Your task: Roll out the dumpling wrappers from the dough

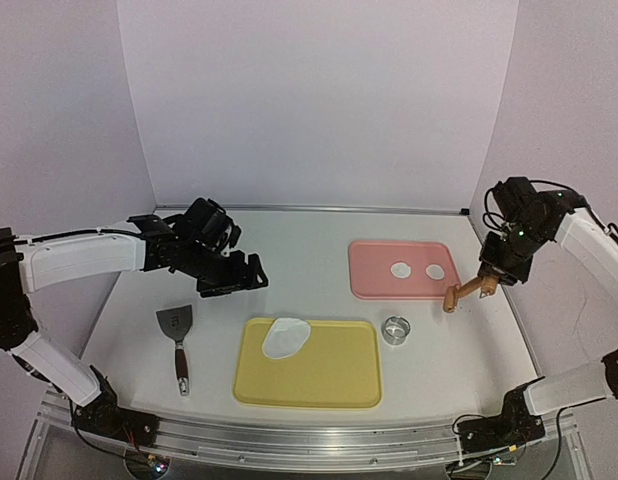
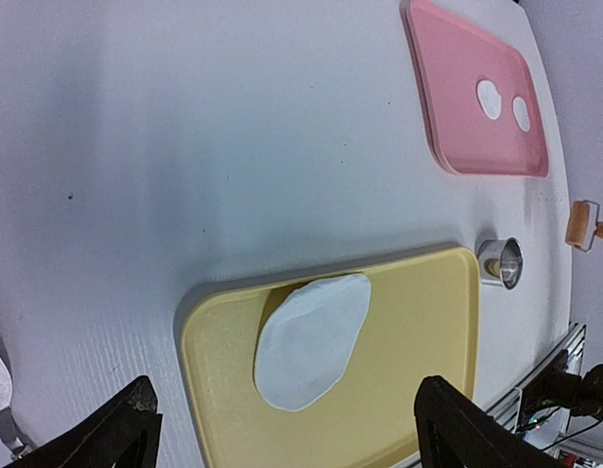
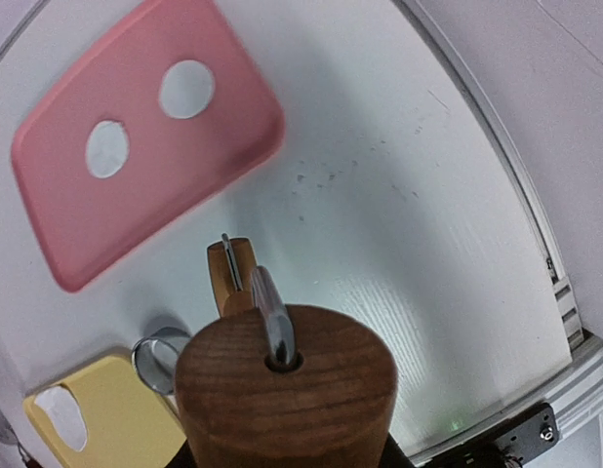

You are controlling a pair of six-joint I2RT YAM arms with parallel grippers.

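Note:
Two round white dumpling wrappers [image 1: 400, 270] [image 1: 435, 271] lie on the pink tray [image 1: 374, 285]. They also show in the left wrist view [image 2: 489, 97] and the right wrist view [image 3: 186, 88]. An irregular white dough piece [image 1: 285, 337] [image 2: 311, 336] lies at the far left corner of the yellow tray [image 1: 334, 375]. My left gripper [image 1: 234, 283] [image 2: 297, 434] is open and empty, hovering left of and behind the dough. My right gripper [image 1: 486, 280] is shut on a wooden roller [image 1: 459, 294] [image 3: 282, 390], held above the table right of the pink tray. Its fingers are hidden behind the handle.
A metal ring cutter [image 1: 395, 329] [image 2: 502, 261] [image 3: 157, 356] stands between the two trays. A scraper with a dark handle [image 1: 177, 340] lies left of the yellow tray. Walls close in on three sides.

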